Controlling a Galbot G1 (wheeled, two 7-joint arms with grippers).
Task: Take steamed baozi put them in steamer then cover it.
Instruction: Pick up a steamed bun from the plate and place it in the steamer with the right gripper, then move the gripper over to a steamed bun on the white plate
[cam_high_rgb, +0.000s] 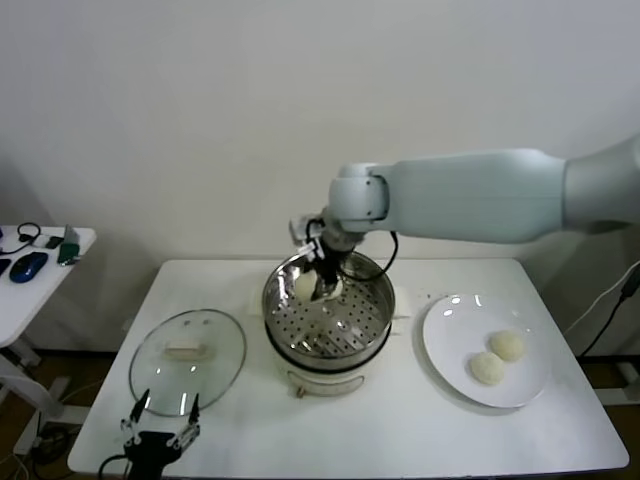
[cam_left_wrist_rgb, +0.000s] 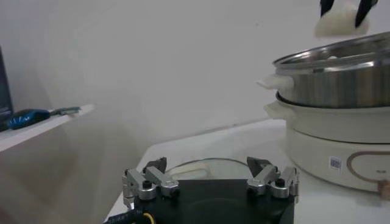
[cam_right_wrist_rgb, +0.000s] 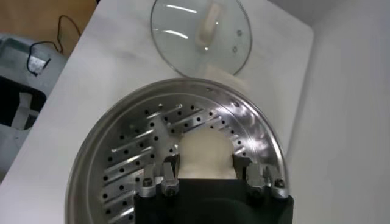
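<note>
White table (cam_high_rgb: 400, 430) against a plain wall (cam_high_rgb: 300, 100).

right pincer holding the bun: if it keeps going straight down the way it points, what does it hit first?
Most likely the perforated floor of the round stainless-steel steamer basket. The right pincer, shut on a cream-white dough bun, points down into it; the bun would touch first. Another bun sits beside; the gap is unclear.
</note>
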